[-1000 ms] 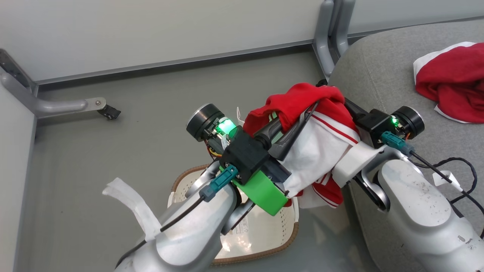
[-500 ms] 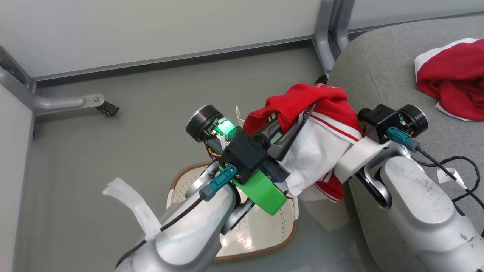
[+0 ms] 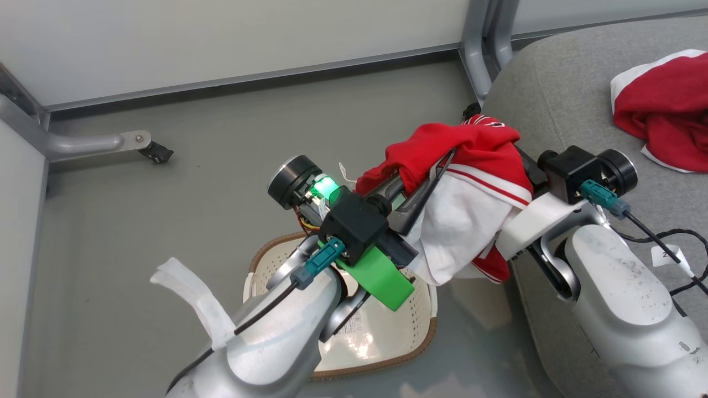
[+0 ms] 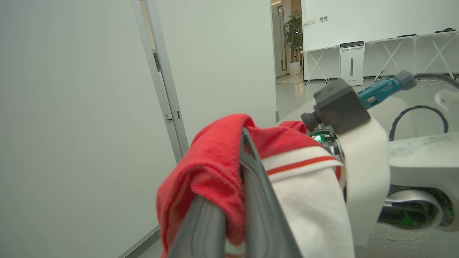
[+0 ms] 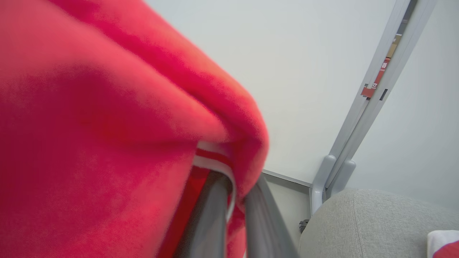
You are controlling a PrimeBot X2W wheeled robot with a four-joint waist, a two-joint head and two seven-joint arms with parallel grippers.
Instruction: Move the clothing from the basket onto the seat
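A soft red sports garment (image 3: 470, 152) with white trim and red-striped edging hangs bunched between the two arms. It is held up in the air at about 1 o'clock from the cream-white perforated plastic laundry basket (image 3: 387, 331) with a brown woven-look rim, which stands on the grey floor (image 3: 166, 232) at 6 o'clock in the head view. The left gripper (image 3: 426, 185) reaches toward 2 o'clock, and its two long dark fingers are pressed together on a fold of the red cloth, which drapes over their tips; the left wrist view shows fabric pinched between them. The right gripper (image 5: 238, 190) comes in from 4 o'clock beneath the garment, and in its wrist view the jaws are closed on a white-trimmed edge, with red cloth heaped over the fingers. The garment's white part sags between the two wrists, just beside the rounded edge of the large light-grey fabric-upholstered seat cushion (image 3: 558, 94) on the 3 o'clock side. On that cushion, at 2 o'clock and well apart from the grippers, a second red garment (image 3: 669, 121) with a white border lies crumpled. A grey metal post (image 3: 475, 50) rises at 1 o'clock against the pale wall panel (image 3: 221, 44), and a black cable (image 3: 683, 237) lies on the cushion at 4 o'clock.
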